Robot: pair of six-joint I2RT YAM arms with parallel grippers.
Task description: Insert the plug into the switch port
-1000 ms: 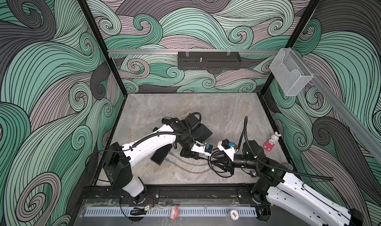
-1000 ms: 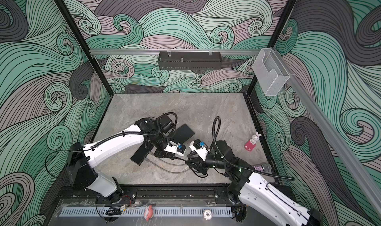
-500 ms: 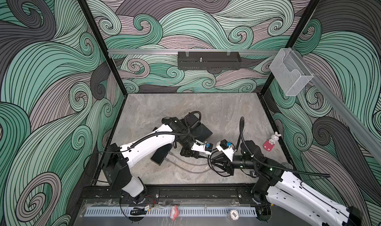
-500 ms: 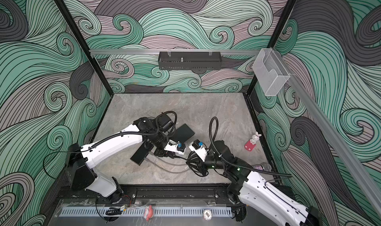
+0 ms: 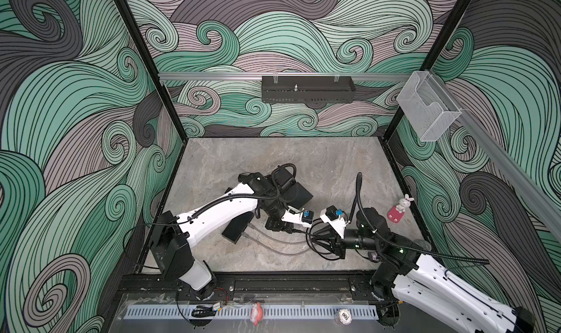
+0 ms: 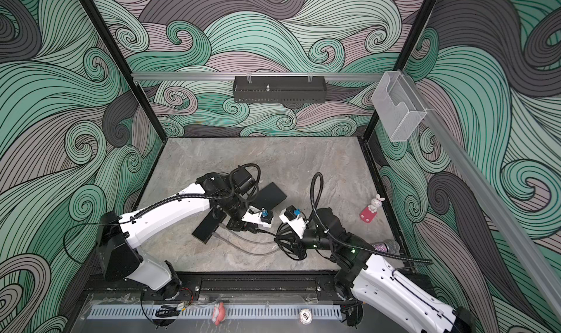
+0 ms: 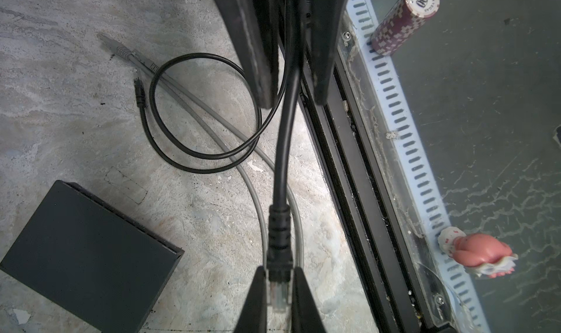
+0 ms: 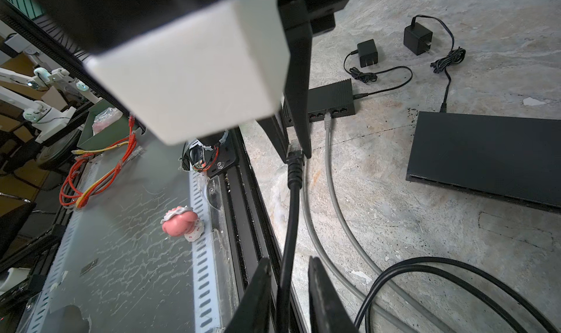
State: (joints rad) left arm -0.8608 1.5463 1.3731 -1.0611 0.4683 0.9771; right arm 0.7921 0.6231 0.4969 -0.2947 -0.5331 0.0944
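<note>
**Plug held, not in the switch yet**

You can read "500" and "LAS VEGAS" on the stack of poker chips (image 7: 406,18) by the front rail. Your left arm (image 5: 218,213) reaches in low over the desk (image 5: 273,158). Your right arm (image 5: 440,286) comes in low to meet it, tip to tip. Your left fingers (image 7: 258,301) pinch the plug (image 7: 278,292) tight. It is up off the desk and lies about flat. Its clear tip points toward the small switch (image 8: 331,99), well apart from it. The black cable (image 8: 291,210) runs from the plug between your right fingers (image 8: 258,295). They stand narrow around it; you cannot tell if they squeeze it. A grey cable (image 8: 329,164) sits in one port.
</note>
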